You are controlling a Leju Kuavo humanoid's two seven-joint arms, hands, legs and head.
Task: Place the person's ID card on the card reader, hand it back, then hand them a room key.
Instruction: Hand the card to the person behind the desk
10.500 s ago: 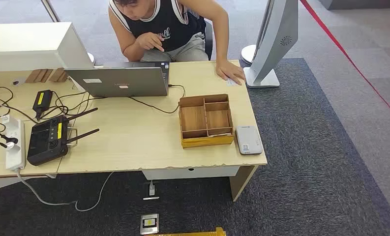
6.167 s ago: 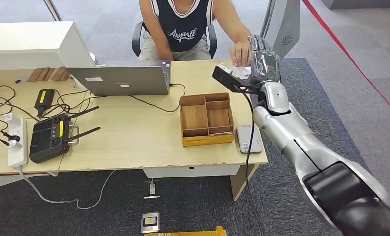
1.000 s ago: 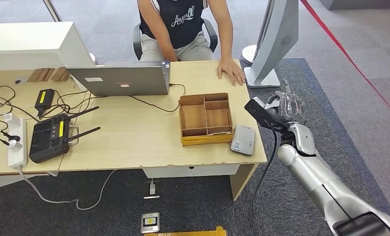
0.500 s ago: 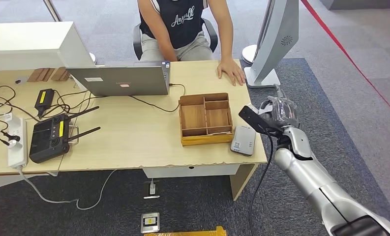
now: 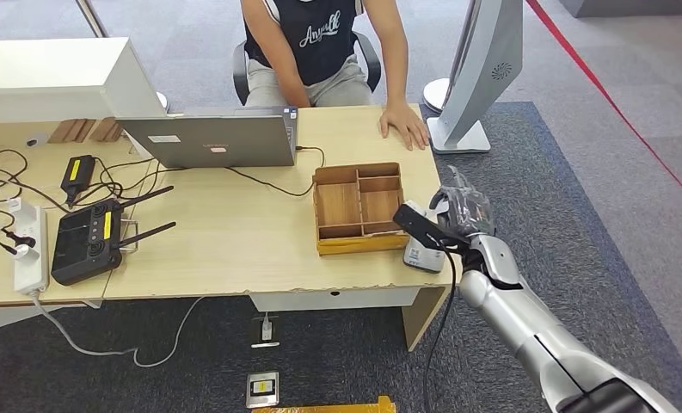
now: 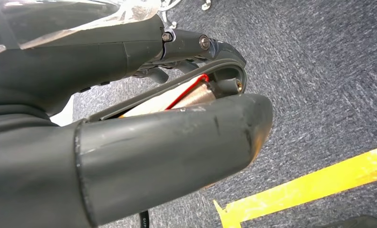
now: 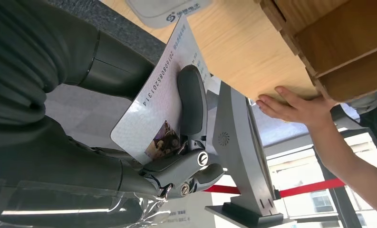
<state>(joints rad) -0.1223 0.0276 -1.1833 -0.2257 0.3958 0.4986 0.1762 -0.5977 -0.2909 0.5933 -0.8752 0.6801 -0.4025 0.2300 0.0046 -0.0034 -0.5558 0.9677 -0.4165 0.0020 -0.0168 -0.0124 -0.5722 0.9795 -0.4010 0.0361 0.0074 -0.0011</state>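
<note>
At the table's near right corner, the right hand (image 5: 463, 213) pinches the ID card (image 7: 163, 102) just above the card reader (image 5: 424, 256). Beyond, a person's hand (image 5: 403, 125) rests at the far edge.

The left hand (image 6: 129, 118) has its fingers curled in, holding nothing that can be seen.

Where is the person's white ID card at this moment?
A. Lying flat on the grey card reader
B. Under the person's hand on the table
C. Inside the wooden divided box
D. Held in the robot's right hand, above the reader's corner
D: the right wrist view shows the white ID card pinched by the right hand, with the grey card reader just beyond the card's edge, not yet covered by it.
</note>
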